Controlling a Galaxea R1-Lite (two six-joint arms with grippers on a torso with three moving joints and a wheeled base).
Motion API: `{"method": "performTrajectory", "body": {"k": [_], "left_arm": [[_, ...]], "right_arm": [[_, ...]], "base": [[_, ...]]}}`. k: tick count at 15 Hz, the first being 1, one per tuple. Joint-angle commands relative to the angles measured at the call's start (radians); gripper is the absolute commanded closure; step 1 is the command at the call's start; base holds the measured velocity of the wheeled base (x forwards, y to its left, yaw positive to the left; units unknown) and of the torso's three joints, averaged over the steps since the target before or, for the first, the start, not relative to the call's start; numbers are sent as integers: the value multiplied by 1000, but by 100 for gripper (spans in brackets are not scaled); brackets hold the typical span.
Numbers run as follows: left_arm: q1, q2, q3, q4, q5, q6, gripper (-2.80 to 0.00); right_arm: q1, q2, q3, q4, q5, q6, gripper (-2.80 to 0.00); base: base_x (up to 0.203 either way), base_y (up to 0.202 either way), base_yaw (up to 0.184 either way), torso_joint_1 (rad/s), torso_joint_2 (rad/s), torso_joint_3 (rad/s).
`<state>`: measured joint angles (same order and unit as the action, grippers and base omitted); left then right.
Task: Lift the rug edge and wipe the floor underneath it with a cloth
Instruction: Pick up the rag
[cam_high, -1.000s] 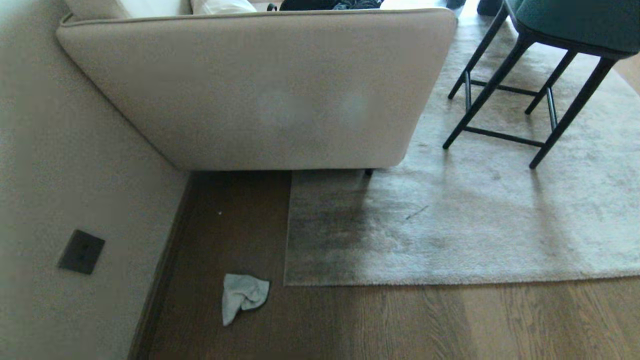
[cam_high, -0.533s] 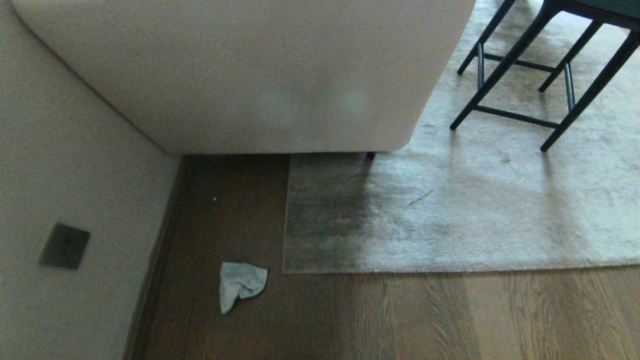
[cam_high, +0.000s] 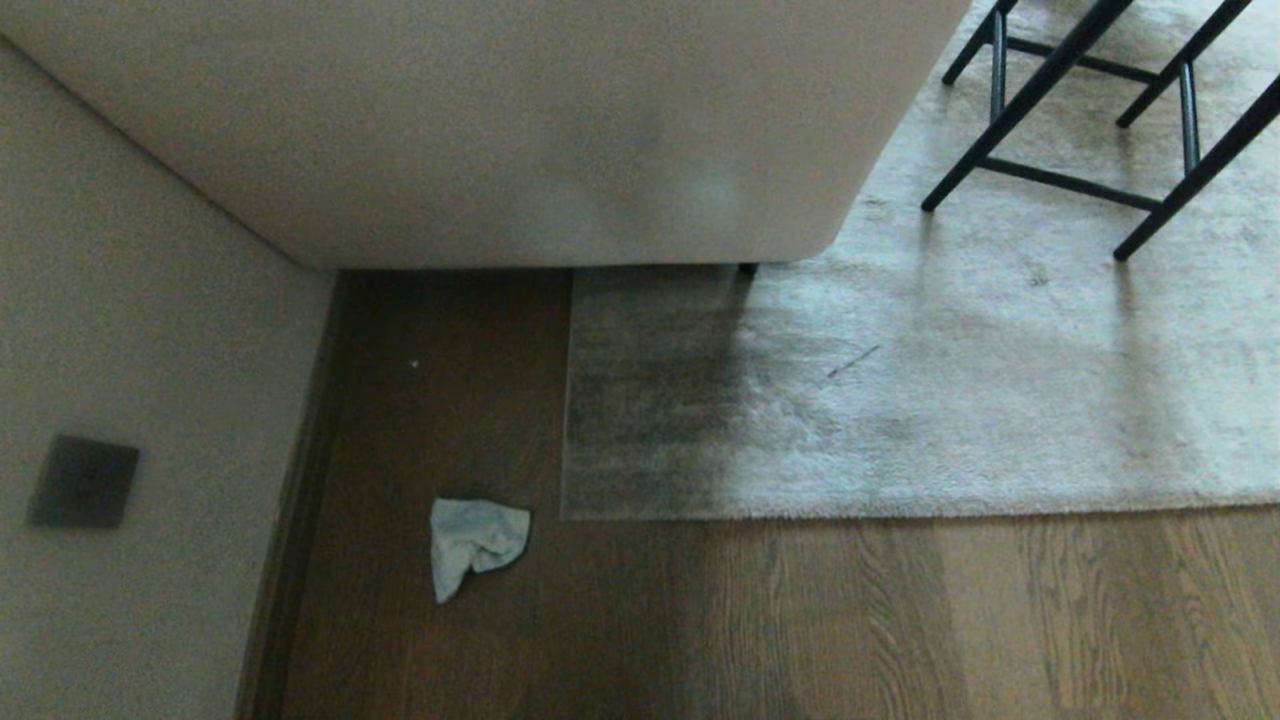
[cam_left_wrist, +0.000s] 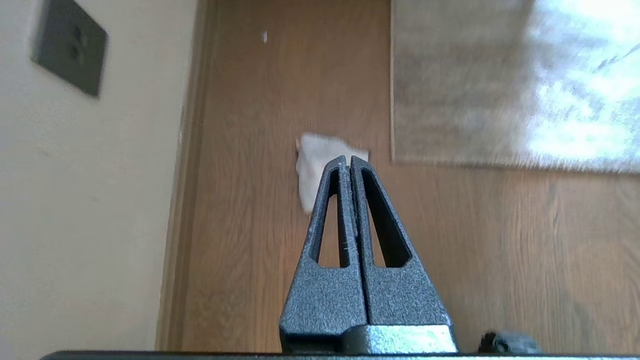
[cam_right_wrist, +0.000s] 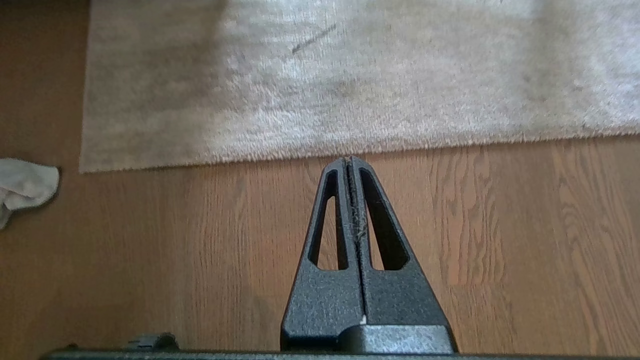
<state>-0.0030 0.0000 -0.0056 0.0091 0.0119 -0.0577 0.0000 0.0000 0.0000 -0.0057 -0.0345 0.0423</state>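
— While the cloth (cam_high: 476, 541) lies crumpled on the floor (cam_high: 800, 620), where is the rug edge (cam_high: 900, 512)?
— Flat, just beside the cloth, corner nearest.
— And the grippers?
— Left gripper (cam_left_wrist: 348, 161) and right gripper (cam_right_wrist: 348, 161) are both pressed closed, holding nothing.

No readable text — no labels, brands, numbers, signs.
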Motion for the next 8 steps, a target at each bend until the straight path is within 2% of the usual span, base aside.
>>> {"method": "performTrajectory", "body": {"k": [1, 8], "left_arm": [[0, 0, -2, 0, 2, -1, 0], [0, 0, -2, -1, 3, -1, 0]], "right_arm": [[0, 2, 0, 0, 0, 1, 0], [0, 1, 0, 0, 0, 1, 0]], "base": [[0, 0, 0, 0, -1, -203], [0, 0, 0, 3, 2, -201]]}}
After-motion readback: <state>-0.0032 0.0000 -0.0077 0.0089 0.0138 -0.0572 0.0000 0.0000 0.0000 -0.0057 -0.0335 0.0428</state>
